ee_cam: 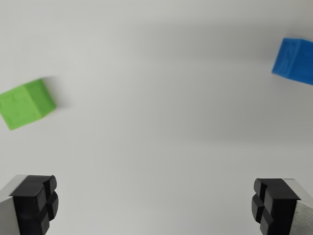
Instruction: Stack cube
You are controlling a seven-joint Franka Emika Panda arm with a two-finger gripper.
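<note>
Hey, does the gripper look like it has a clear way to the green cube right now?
Probably yes. The gripper is open and empty, and the green cube sits alone on the bare white surface, with the blue cube far across.

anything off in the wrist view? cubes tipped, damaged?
Nothing stands out. Green cube and blue cube sit flat on the white table, far apart, both intact. Gripper is open and empty.

The hand (155, 208) is spread wide, holding nothing, its black fingertips (36, 198) at the wrist view's lower corners.
</note>
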